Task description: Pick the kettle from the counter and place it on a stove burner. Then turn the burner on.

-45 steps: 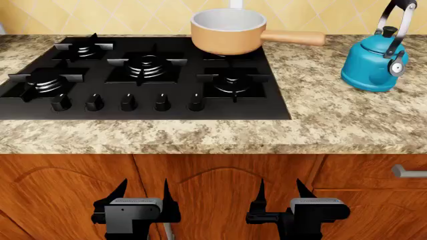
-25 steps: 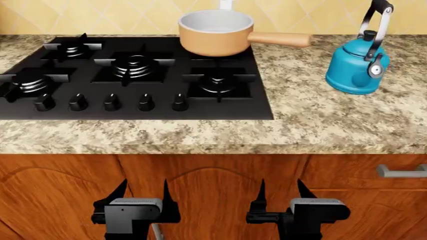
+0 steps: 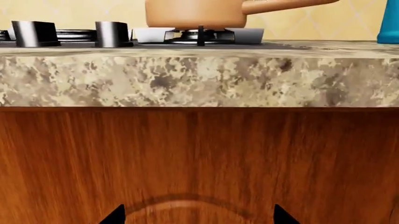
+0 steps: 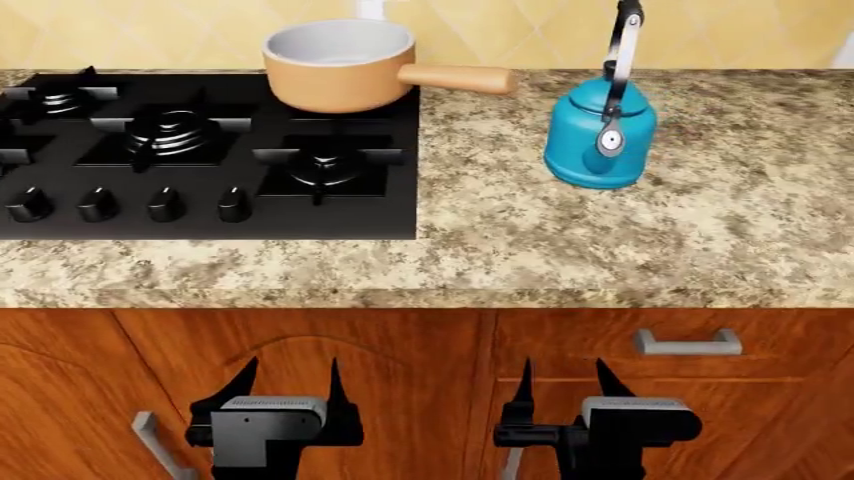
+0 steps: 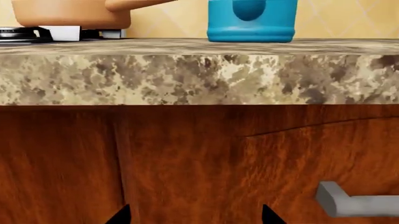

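Note:
The teal kettle stands upright on the granite counter, to the right of the black hob; its base shows in the right wrist view and as a sliver in the left wrist view. The stove burner is at the hob's front right corner, bare under its grate. My left gripper and right gripper hang open and hold nothing, low in front of the wooden cabinet doors, well below the counter edge.
A tan saucepan sits on the rear right burner, its handle pointing toward the kettle. A row of black knobs lines the hob's front. A drawer handle and a door handle protrude from the cabinets.
The whole view has shifted right along the counter: hob, saucepan and kettle slid left in the head view. Both grippers keep the same open pose.

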